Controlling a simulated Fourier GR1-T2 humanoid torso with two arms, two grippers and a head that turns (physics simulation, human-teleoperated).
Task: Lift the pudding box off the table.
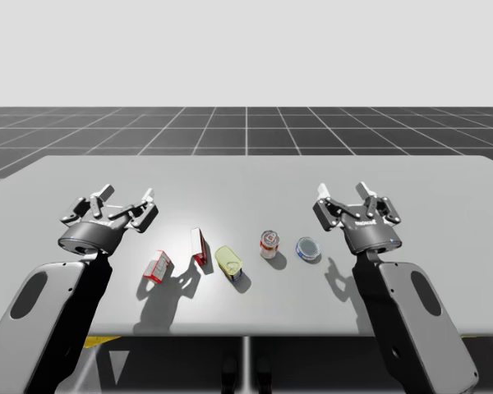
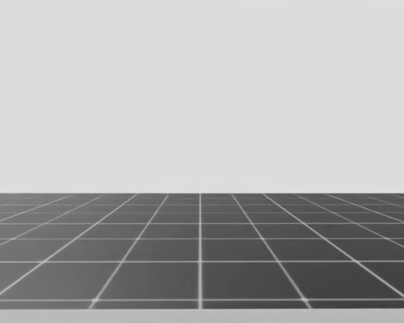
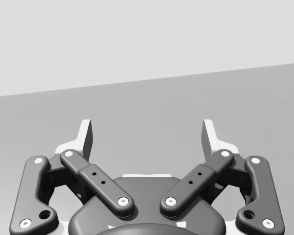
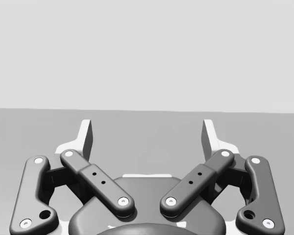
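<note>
Overhead, high view catches upright red box on table; left gripper, fingers apart, left of it; right gripper likewise, right.

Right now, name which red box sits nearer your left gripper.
The red-and-white box at the row's left end, nearest my left gripper; the dark red box stands further toward the middle.

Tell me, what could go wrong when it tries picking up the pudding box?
Two reddish boxes, the small red-and-white box and the upright red box, sit near each other, so my open left gripper might take the wrong one. It could also knock the yellow-green tin beside them.
</note>
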